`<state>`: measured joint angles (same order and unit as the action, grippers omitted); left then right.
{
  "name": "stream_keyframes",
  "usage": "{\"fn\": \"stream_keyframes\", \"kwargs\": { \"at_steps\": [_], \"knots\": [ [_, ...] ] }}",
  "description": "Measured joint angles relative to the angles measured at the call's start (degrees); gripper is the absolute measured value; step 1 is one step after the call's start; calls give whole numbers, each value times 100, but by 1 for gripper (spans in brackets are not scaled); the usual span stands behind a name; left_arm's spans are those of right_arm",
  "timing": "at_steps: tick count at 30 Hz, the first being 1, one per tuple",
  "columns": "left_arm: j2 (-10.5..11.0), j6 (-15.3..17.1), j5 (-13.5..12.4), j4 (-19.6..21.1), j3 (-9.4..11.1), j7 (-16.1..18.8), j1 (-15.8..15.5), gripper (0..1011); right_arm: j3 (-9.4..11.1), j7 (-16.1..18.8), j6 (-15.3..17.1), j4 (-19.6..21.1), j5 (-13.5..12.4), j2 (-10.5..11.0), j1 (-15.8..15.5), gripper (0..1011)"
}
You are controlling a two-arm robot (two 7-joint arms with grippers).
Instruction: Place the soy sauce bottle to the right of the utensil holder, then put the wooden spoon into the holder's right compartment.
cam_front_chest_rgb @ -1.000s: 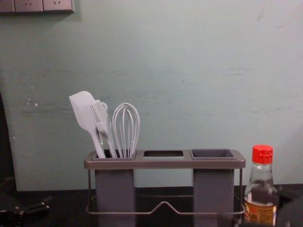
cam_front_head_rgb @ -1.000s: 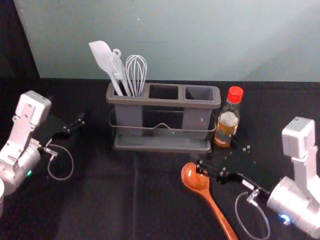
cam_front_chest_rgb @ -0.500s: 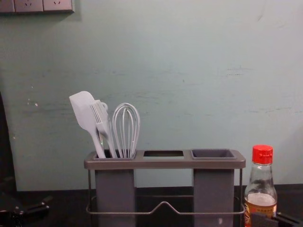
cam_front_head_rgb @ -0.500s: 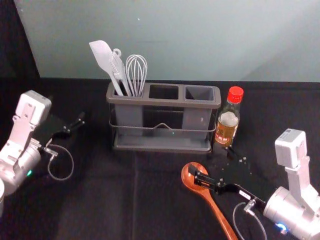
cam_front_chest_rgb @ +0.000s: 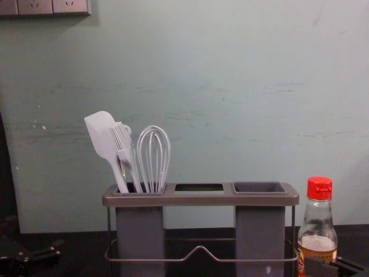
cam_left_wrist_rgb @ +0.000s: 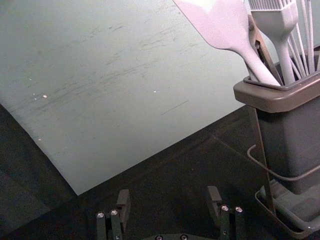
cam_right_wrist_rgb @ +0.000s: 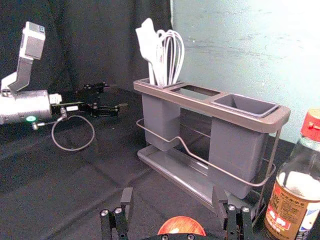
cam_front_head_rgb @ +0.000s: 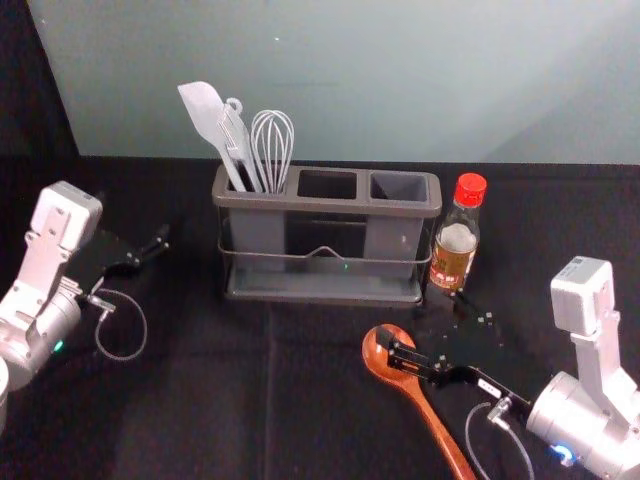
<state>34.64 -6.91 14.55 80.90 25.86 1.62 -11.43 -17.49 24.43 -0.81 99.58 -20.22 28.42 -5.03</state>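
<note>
Back the right gripper (cam_right_wrist_rgb: 173, 197) clear of the bottle before you swing toward the spoon; your far finger looks near enough to clip the base. Then bring the fingers over the spoon's neck, one each side, go low, and squeeze there. The round bowl would probably roll or slip in your grip. Lift well above the rim before you cross to the right compartment (cam_front_head_rgb: 398, 186), and send the handle down first (long handle, so allow plenty of height).

Fingers: right pair spread, nothing between the pads in grasp. Left gripper (cam_left_wrist_rgb: 168, 200) parked off the holder's left end, its fingers apart too.

Wooden spoon (cam_front_head_rgb: 435, 425): lying flat, bowl below your right fingers, the nearer-left finger passing over it in the head view; handle runs back from the fingers toward you. Soy sauce bottle (cam_front_head_rgb: 455, 252): upright, just past the fingertips, beside the right end of the utensil holder (cam_front_head_rgb: 322, 295). That placement looks good; leave it.
</note>
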Motion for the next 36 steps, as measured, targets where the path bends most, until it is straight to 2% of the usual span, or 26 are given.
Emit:
{"fn": "stream_keyframes", "kwargs": {
  "at_steps": [5,8,9,10,11,14,17,20,21,23,24,28,31,36],
  "knots": [
    [0,0,0,0,0,0,0,1005,-27,72,-14,56,-46,64,-48,1002],
    [0,0,0,0,0,0,0,1005,-42,25,207,206,-26,137,-92,1002],
    [0,0,0,0,0,0,0,1005,-52,-61,423,348,20,197,-123,1003],
    [0,0,0,0,0,0,0,1005,-52,-61,423,348,20,197,-123,1003],
    [0,0,0,0,0,0,0,1005,-57,-177,843,579,49,282,-146,1002],
    [0,0,0,0,0,0,0,1005,-60,-298,1284,791,80,352,-151,1002],
    [0,0,0,0,0,0,0,1005,-89,-480,2042,1092,130,427,-96,1002],
    [0,0,0,0,0,0,0,1005,-125,-542,2478,1207,138,442,-20,1003],
    [0,0,0,0,0,0,0,1005,-148,-567,2773,1256,131,439,45,1002],
    [0,0,0,0,0,0,0,1005,-158,-572,3065,1273,85,419,117,1002],
    [0,0,0,0,0,0,0,1005,-178,-572,3319,1278,40,401,198,1002],
    [0,0,0,0,0,0,0,1005,-272,-580,3878,1274,19,384,411,1002],
    [0,0,0,0,0,0,0,1005,-357,-580,4148,1231,58,364,573,1002],
    [0,0,0,0,0,0,0,1005,-473,-576,4377,1144,164,315,757,1003]
  ]
}}
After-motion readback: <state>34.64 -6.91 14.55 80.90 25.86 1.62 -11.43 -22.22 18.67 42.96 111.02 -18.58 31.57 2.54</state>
